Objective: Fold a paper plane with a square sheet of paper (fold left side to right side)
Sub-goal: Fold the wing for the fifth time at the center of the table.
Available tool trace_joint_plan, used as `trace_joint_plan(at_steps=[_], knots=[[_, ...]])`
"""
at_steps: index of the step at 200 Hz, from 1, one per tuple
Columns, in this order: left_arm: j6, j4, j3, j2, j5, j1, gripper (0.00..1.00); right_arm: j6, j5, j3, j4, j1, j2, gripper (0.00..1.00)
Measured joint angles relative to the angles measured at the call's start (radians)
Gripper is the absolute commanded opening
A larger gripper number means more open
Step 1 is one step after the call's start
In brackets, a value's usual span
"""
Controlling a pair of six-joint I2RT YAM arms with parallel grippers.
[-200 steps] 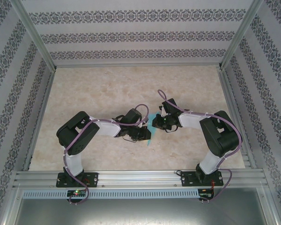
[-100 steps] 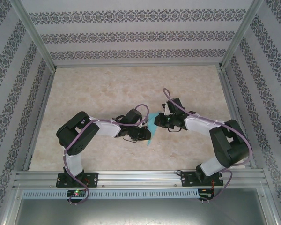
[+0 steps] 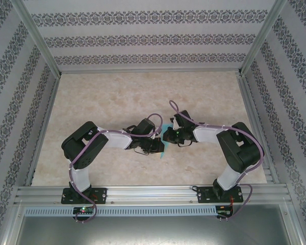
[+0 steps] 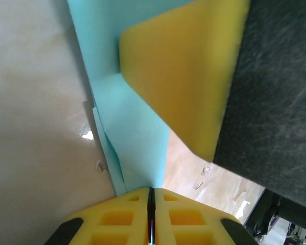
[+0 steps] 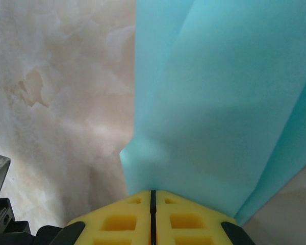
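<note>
Square sheet of paper: turquoise, partly folded, at centre frame of the top view, between the two wrists. It rests on the marbled bench; the arms cover most of it.

Handling, as judged: thin, light and limp. It creases readily, tears under pull and may slip from smooth pads. Best taken at an edge or along a crease, with little tension between the arms.

Left pincer: fingers together, pressing down on the sheet near its narrow end.

Right pincer: fingers together, pressing on the sheet and sliding over it.
</note>
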Motion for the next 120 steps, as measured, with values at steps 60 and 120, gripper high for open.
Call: trace_joint_plan(at_steps=[60,120], knots=[[0.000,-0.006,0.003,0.000,-0.004,-0.001,0.11,-0.044,0.015,0.005,-0.020,-0.027,0.000,0.10],[0.000,-0.006,0.003,0.002,-0.005,-0.001,0.11,-0.083,0.026,0.027,-0.054,-0.103,0.002,0.10]])
